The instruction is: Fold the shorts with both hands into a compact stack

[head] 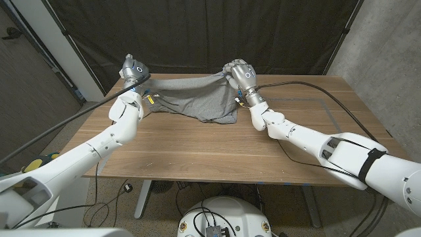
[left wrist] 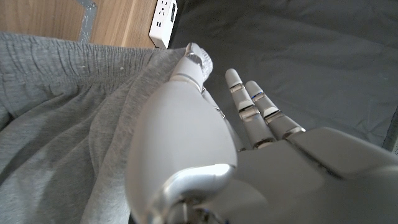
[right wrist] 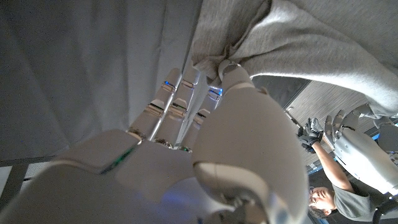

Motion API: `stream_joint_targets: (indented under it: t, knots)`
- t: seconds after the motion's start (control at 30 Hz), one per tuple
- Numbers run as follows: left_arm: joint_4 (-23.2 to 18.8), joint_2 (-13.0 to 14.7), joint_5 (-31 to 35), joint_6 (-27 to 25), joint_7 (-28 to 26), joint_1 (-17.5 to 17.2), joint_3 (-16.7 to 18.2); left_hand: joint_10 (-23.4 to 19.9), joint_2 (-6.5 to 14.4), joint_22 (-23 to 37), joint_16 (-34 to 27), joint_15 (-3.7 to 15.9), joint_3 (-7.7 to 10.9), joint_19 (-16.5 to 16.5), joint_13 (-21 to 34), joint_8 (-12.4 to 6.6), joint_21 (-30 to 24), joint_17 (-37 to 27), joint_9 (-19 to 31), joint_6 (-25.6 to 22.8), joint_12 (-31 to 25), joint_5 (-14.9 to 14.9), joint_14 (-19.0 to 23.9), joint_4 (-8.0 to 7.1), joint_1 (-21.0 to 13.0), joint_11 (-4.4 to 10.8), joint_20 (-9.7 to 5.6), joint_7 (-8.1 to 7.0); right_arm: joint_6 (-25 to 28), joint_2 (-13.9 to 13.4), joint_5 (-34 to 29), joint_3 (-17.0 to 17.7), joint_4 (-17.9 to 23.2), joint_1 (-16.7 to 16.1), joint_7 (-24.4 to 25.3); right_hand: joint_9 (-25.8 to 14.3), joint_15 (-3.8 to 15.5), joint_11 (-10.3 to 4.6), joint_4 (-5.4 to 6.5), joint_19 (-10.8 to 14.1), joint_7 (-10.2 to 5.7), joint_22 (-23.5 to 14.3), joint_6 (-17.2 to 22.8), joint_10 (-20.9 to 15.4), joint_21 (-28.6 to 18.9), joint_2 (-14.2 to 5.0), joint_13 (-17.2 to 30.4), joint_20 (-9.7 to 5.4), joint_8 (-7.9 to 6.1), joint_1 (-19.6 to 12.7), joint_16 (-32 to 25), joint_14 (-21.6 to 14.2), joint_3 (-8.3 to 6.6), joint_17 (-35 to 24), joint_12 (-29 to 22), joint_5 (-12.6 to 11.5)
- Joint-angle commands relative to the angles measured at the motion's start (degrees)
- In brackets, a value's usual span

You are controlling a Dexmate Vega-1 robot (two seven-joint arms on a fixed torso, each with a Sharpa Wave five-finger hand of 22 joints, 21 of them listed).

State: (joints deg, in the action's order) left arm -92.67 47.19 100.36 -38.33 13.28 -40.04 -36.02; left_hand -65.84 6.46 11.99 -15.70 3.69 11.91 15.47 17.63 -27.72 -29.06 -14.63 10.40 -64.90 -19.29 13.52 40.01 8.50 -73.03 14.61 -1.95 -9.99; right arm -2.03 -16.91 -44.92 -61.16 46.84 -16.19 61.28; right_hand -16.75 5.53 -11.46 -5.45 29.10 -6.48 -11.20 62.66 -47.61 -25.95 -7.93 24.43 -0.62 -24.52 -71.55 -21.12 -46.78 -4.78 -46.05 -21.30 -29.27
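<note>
1. Shorts (head: 197, 99): grey, at the table's (head: 217, 148) 12 o'clock end, lifted by one edge, which is stretched between both hands; the rest sags to the wood near centre.
2. Left hand (head: 133, 71): pinches the left corner; the left wrist view shows cloth trapped under the thumb, other fingers (left wrist: 252, 109) straight.
3. Right hand (head: 238, 74): grips the right corner, bunched fabric at the fingertips in the right wrist view.
4. Key relation: long axis of the held edge runs 9 to 3 o'clock, hand to hand, both equally near. The hanging body lies toward 6 o'clock. Judged next: carry the edge toward 6 o'clock over it.
5. A person (right wrist: 326, 186) is seen in the right wrist view.
</note>
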Motion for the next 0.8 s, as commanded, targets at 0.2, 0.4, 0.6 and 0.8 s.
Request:
stream_joint_targets:
  t: [0.2, 0.4, 0.6, 0.8]
  knots:
    - [20.2, -9.2, -1.7, -7.3, -9.0, 9.5, -10.1, -3.8, 0.2, 0.1, -0.4, 10.08, 0.47, 0.5, 8.8, 0.59, -0.6, -0.1, 0.0, 0.0, 0.4, -0.6, 1.0, -0.2, 0.8, -2.82, 0.05, 0.43, -2.4, 11.0, 6.7, -9.9, -24.1, 8.7, 1.1, 0.6, 7.9, 0.14, -0.44, 0.9, 0.31, 0.0, 0.7, -0.8, -0.5, 0.24, -0.2, 0.21, 0.41, -0.3, 0.5, -0.7, -0.02, -0.2, 0.2, -0.5]
    - [29.2, -13.1, -6.6, -9.7, -14.4, 13.5, -14.6, -4.1, 0.2, 0.1, -0.5, 10.09, 0.51, 0.5, 8.7, 0.85, -0.8, -0.1, 0.0, 0.0, 0.4, -0.8, 1.2, -0.19, 0.9, -2.81, 0.11, 0.27, -0.4, 12.0, 11.4, -13.7, -25.8, 10.0, -5.0, 1.1, 7.92, 0.18, -0.53, 1.1, 0.4, 0.1, 0.8, -0.9, -0.5, 0.38, -0.4, 0.33, 0.68, -0.2, 0.8, -0.9, -0.09, -0.1, 0.3, -0.5]
    - [38.0, -16.6, -12.5, -11.6, -19.8, 17.4, -19.6, -4.3, 0.2, 0.2, -0.6, 10.09, 0.55, 0.4, 8.6, 1.11, -0.9, -0.1, 0.0, -0.1, 0.6, -1.0, 1.6, -0.14, 1.0, -2.8, 0.18, 0.27, 1.7, 12.2, 15.0, -17.2, -26.0, 10.9, -9.6, 1.4, 7.92, 0.04, -0.6, 1.1, 0.41, 0.1, 0.9, -0.9, -0.5, 0.46, -0.4, 0.42, 0.84, -0.2, 0.9, -1.0, -0.14, 0.0, 0.4, -0.5]
    - [50.3, -22.2, -19.3, -14.9, -27.5, 21.5, -25.3, -4.5, 0.1, 0.2, -0.5, 10.09, 0.62, 0.4, 8.6, 1.37, -1.0, 0.0, 0.0, -0.1, 0.6, -1.2, 1.9, -0.02, 1.0, -2.78, 0.15, 0.53, 2.6, 12.1, 16.9, -19.5, -26.0, 11.3, -10.6, 1.8, 7.96, 0.14, -0.69, 1.2, 0.43, 0.1, 0.9, -0.9, -0.5, 0.49, -0.5, 0.45, 1.11, -0.2, 1.1, -1.3, -0.25, 0.0, 0.5, -0.4]
